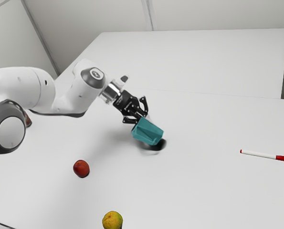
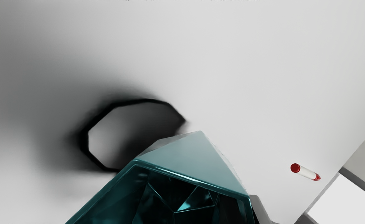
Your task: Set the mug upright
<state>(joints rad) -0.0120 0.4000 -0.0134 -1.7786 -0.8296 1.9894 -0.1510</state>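
Note:
In the exterior view, my gripper (image 1: pixel 141 117) reaches down at a slant and is shut on the teal mug (image 1: pixel 147 131). The mug is tilted, its mouth toward the hand and its base pointing down and toward the exterior view's right, with a dark shadow beneath. The wrist view looks into the open mouth of the faceted mug (image 2: pixel 191 177). Beside its rim, part of my gripper (image 2: pixel 260 210) shows as a grey finger; the other finger is hidden by the mug. Whether the base touches the table cannot be told.
On the white table (image 1: pixel 204 191) lies a white marker with red ends (image 1: pixel 261 154), toward the exterior view's right. A red fruit (image 1: pixel 81 168) and a yellow-green fruit (image 1: pixel 112 220) sit nearer that camera. Part of a brown object (image 1: pixel 27 119) shows behind the arm.

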